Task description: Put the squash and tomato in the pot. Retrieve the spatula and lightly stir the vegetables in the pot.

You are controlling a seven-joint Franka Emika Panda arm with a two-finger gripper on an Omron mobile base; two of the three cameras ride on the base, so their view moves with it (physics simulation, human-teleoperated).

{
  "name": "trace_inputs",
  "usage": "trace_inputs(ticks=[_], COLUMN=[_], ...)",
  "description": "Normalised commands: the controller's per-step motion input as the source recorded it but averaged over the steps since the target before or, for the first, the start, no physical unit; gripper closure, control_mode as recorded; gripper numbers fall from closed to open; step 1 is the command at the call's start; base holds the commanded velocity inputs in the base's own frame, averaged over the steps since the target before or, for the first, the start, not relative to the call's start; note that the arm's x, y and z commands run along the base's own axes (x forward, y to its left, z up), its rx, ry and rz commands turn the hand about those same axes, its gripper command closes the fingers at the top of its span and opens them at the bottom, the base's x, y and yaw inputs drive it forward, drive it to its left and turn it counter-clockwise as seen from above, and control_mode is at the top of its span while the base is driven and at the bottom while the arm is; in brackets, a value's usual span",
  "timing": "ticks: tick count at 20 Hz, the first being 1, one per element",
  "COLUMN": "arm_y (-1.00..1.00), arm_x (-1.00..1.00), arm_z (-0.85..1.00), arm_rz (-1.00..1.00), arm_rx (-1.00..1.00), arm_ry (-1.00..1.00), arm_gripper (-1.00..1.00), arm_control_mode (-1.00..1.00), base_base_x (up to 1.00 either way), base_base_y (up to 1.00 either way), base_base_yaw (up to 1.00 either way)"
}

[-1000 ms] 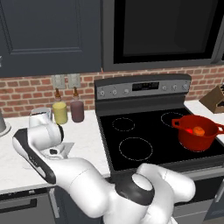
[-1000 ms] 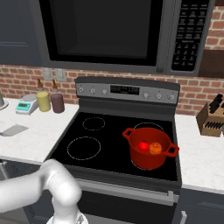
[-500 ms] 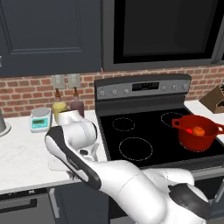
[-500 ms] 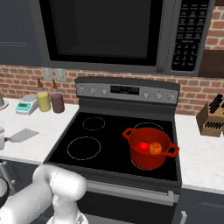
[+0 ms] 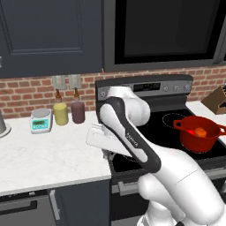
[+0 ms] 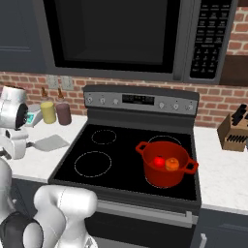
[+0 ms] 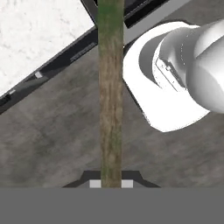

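Squash and tomato in the pot; spatula off to the left.

The red pot (image 6: pixel 165 165) stands upright on the stove's front right burner, its 2 loop handles showing. Inside lie the orange squash (image 6: pixel 172 164) and, just beside it, the red tomato (image 6: pixel 159 161). The spatula (image 7: pixel 110 87) shows a long brownish wooden handle; its flat grey blade (image 6: pixel 50 142) is over the counter left of the stove.

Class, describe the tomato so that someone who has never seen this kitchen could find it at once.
Start at the black stove under the microwave. On its front right burner stands a red pot with two loop handles. Inside lie two small round vegetables: the tomato is the bright red one on the left, beside the orange squash.
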Motion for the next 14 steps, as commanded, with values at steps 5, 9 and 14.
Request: trace_inputs(ticks=[5, 9, 14], arm_y=[-0.95, -0.99, -0.97], arm_x=[0.00, 0.00, -0.01], arm_z=[0.42, 0.44, 0.55], arm_rz=[-0.41, -0.40, -0.35], arm_rx=[0.10, 0.13, 0.20], arm_ry=[0.00, 0.00, 0.00], arm_gripper=[1.00, 1.00, 1.00], arm_control_mode=[-1.00, -1.00, -1.00], base_base_x=[0.00, 0.00, 0.00], base_base_y=[0.00, 0.00, 0.00], base_base_yaw=[0.00, 0.00, 0.00])
